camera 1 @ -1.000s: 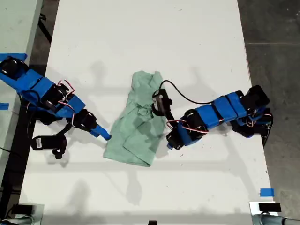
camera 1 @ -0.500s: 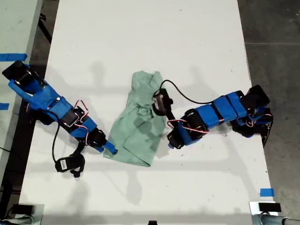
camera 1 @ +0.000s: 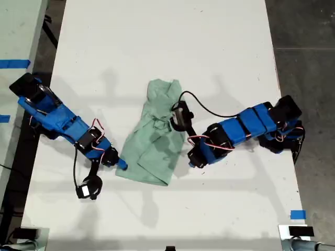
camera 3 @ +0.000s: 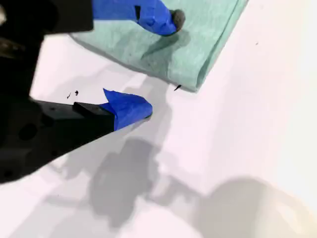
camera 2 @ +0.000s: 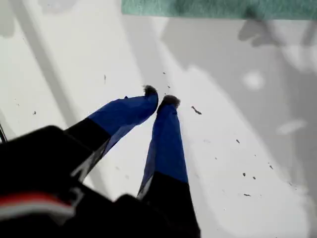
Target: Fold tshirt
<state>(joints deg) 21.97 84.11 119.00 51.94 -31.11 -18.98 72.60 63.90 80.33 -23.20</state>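
- The tshirt (camera 1: 154,138) lies bunched mid-table (camera 1: 157,47), its long axis running up and down the exterior view
- my second gripper (camera 3: 158,63) is nearer: jaws wide, straddling the shirt's lower corner at the exterior view's left
- my first gripper (camera 2: 159,99) is pinched narrow on nothing, with the cloth edge ahead of it
- Sleeves and collar can't be made out

Plain mint-green tshirt (camera 1: 155,137), white table (camera 1: 157,47), blue-tipped black gripper (camera 2: 158,101)

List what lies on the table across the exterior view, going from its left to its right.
One blue arm → tshirt → other blue arm.
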